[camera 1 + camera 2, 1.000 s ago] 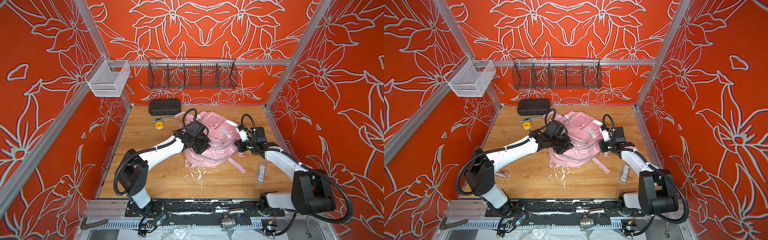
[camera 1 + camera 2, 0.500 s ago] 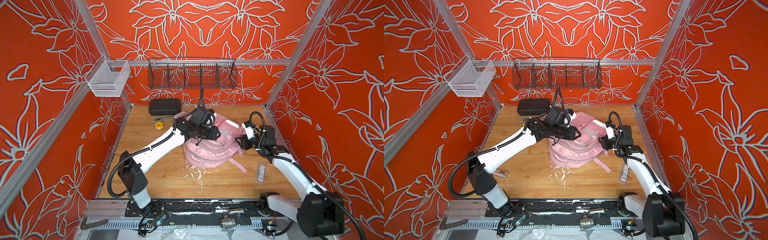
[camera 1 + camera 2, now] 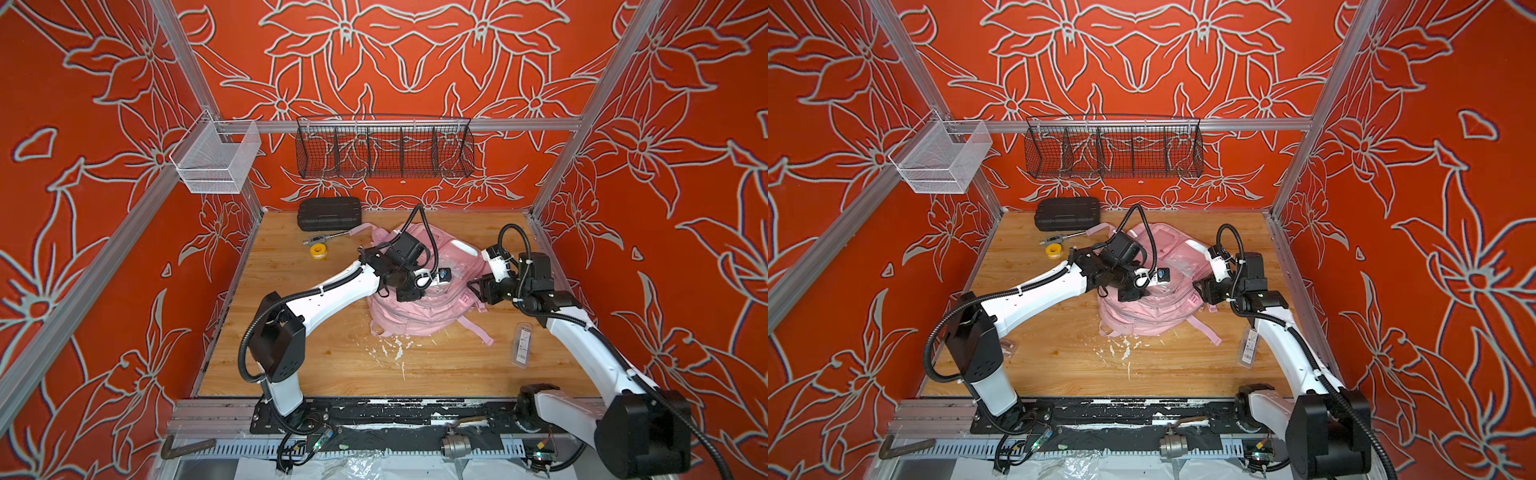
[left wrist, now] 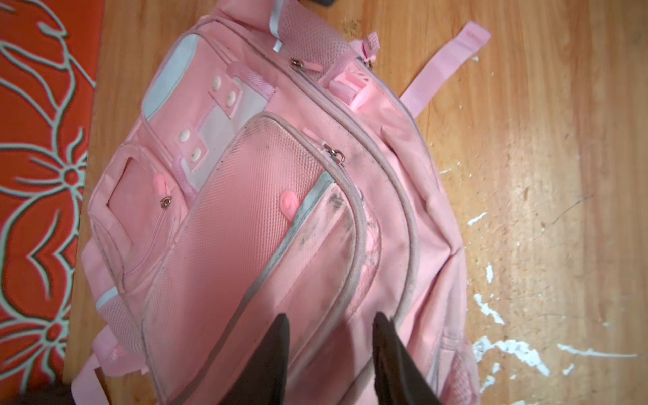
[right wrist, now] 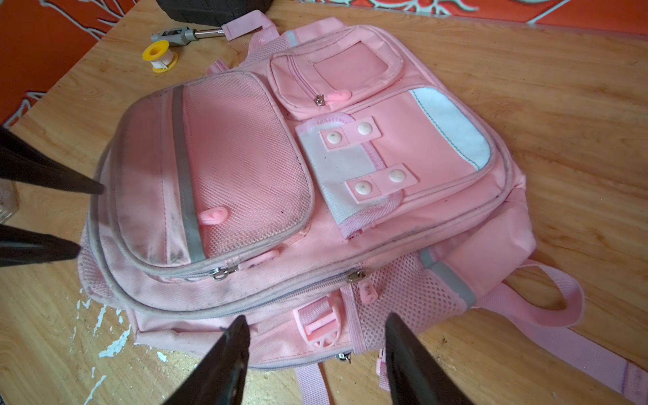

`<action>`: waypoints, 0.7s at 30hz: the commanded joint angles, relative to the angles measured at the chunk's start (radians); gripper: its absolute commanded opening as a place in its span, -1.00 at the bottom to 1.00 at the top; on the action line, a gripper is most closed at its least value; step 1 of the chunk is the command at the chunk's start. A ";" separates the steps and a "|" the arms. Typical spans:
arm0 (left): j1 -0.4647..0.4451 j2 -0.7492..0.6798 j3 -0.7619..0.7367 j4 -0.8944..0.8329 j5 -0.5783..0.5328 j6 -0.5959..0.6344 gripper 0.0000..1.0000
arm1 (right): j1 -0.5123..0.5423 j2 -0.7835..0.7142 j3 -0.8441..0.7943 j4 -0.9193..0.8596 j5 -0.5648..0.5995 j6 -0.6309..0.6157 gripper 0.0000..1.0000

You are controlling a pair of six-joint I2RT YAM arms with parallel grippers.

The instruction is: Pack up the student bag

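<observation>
A: Pink fabric student bag [image 5: 315, 196] lies flat on the desk [image 5: 561, 87], pockets up. One strap runs out beside the right hand [image 5: 317, 317]. Every zip I can see looks closed.

B: Hands?

A: Both released, nothing between the fingers. Left hand [image 4: 331, 319] hovers right over the front mesh pocket. Right hand hovers at the bag's side, with the buckle just ahead of its tips.

B: Step?

A: My read is that a compartment has to be opened before anything goes in. Main zip pull [image 5: 356, 276] is just beyond the right hand, so it's the nearest target.

B: How to do it well?

A: Pinch the pull tab itself, not the fabric. Left hand should press the bag down under its own tips so the soft shell doesn't drag. Draw along the zip's curve, not upward.

B: Risks?

A: The tab is small and could slip, and the bag could bunch. Yellow tape roll [image 5: 159, 56] and metal tool [image 5: 182, 35] wait on the far side of the bag from the right hand.
</observation>
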 commanded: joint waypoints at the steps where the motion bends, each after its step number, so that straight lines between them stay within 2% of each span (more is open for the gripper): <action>1: 0.010 0.048 0.027 0.002 -0.002 0.150 -0.20 | 0.000 -0.002 0.030 -0.028 -0.019 -0.020 0.25; 6: 0.010 0.092 0.028 0.027 -0.034 0.169 -0.22 | 0.000 0.020 0.030 -0.015 -0.039 -0.023 0.25; 8: 0.010 0.112 0.043 0.021 -0.058 0.168 -0.29 | 0.000 0.027 0.025 -0.001 -0.062 -0.032 0.24; 11: 0.012 0.124 0.085 -0.012 -0.054 0.129 -1.00 | 0.001 0.038 0.003 0.045 -0.152 -0.079 0.20; 14: 0.028 0.089 0.092 -0.022 -0.012 0.067 -1.00 | 0.004 0.041 -0.032 0.125 -0.216 -0.113 0.14; 21: 0.091 -0.102 -0.053 0.143 0.146 -0.009 -1.00 | 0.012 0.111 -0.029 0.258 -0.323 -0.159 0.10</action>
